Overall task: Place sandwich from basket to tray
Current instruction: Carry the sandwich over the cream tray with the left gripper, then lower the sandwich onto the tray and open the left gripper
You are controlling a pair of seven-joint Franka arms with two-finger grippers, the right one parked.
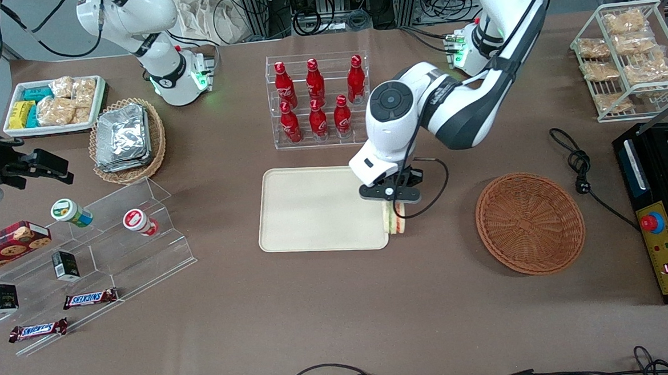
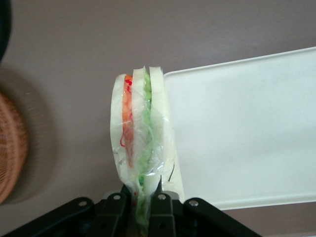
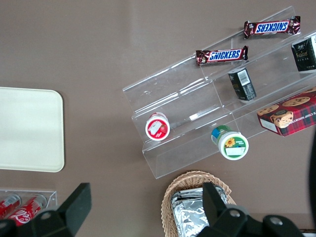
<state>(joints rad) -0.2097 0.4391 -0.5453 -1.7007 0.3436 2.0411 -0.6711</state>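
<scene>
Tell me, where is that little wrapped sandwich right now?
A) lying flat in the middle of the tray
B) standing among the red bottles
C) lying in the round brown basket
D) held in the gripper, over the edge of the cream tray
D: the gripper is shut on the sandwich, which hangs at the rim of the tray, while the basket holds nothing.

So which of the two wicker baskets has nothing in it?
The reddish-brown basket beside the gripper holding the sandwich; the lighter basket holds foil packets.
</scene>
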